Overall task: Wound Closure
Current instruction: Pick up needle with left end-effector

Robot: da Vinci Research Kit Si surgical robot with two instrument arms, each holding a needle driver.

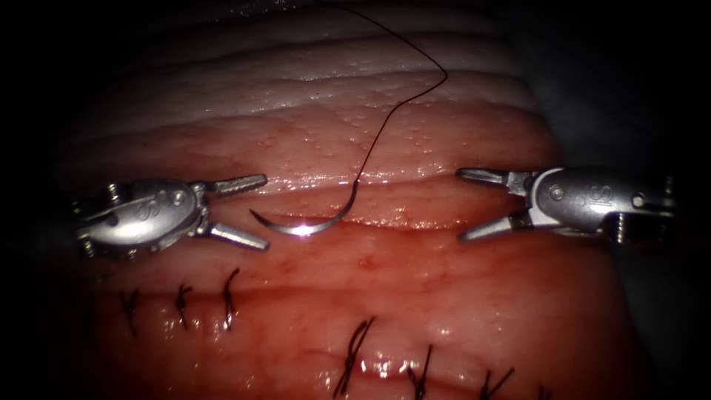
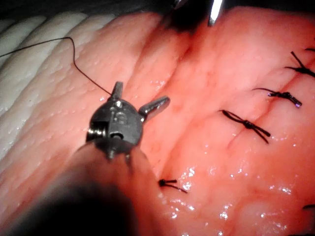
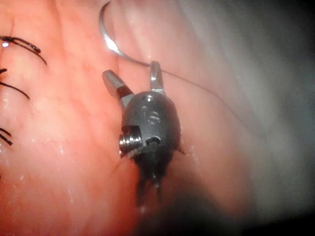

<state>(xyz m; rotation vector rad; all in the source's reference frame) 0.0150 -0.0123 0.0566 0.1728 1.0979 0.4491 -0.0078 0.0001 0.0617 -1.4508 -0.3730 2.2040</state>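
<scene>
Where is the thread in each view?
Endoscope: thread rises from the needle, lying free on the tissue between left tool and right tool, both open, empty.
Left wrist: crosses pale tissue toward the left tool.
Right wrist: trails from the needle past the right tool.
Shared landmark: the finished stitches.

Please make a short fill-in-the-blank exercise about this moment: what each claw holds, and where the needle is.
1. The left claw is open and holds ____.
2. The needle lies free on the ____, between the two claws.
3. The right claw has its jaws ____.
4. The thread trails from the needle's ____-hand end in the endoscope view.

Missing words: nothing; tissue; open; right
</scene>
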